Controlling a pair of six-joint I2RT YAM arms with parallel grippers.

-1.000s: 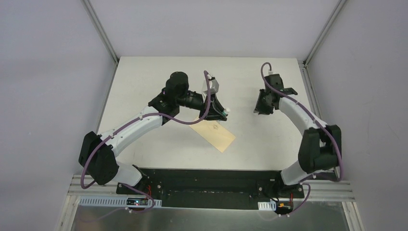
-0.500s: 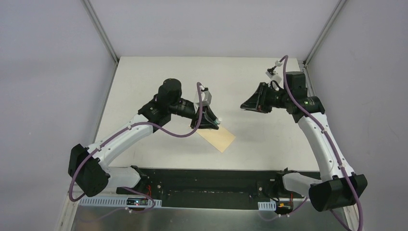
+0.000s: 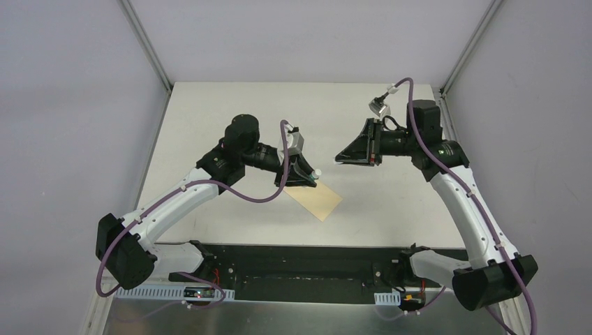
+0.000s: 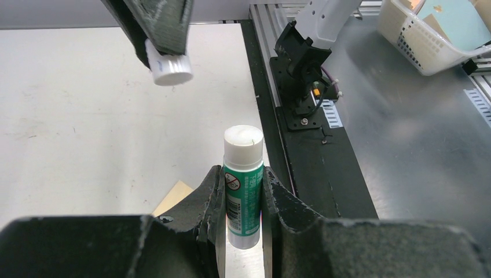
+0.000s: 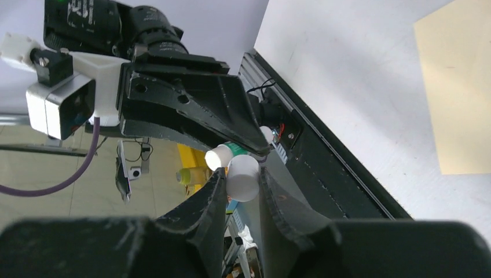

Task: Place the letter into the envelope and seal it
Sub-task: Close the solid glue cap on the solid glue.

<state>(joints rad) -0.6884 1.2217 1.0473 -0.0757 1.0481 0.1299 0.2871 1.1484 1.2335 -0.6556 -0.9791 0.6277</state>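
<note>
The yellow-tan envelope (image 3: 315,199) lies flat on the white table, partly under my left gripper; a corner of the envelope (image 4: 174,196) also shows in the left wrist view. The letter is out of view. My left gripper (image 3: 311,176) is shut on a white-green glue stick (image 4: 244,191), uncapped, its white tip pointing right. My right gripper (image 3: 340,158) hangs in the air facing it and is shut on the small white cap (image 5: 242,178). A small gap separates cap and stick tip (image 5: 220,156). The cap (image 4: 169,65) also shows in the left wrist view.
The black base rail (image 3: 300,262) runs along the table's near edge. A white plastic basket (image 4: 418,41) stands off the table on the metal bench. Aluminium frame posts (image 3: 148,47) flank the back corners.
My right arm has lifted and turned its gripper sideways toward the left one, bringing the cap closer. The left gripper with the glue stick has drawn slightly back over the envelope.
</note>
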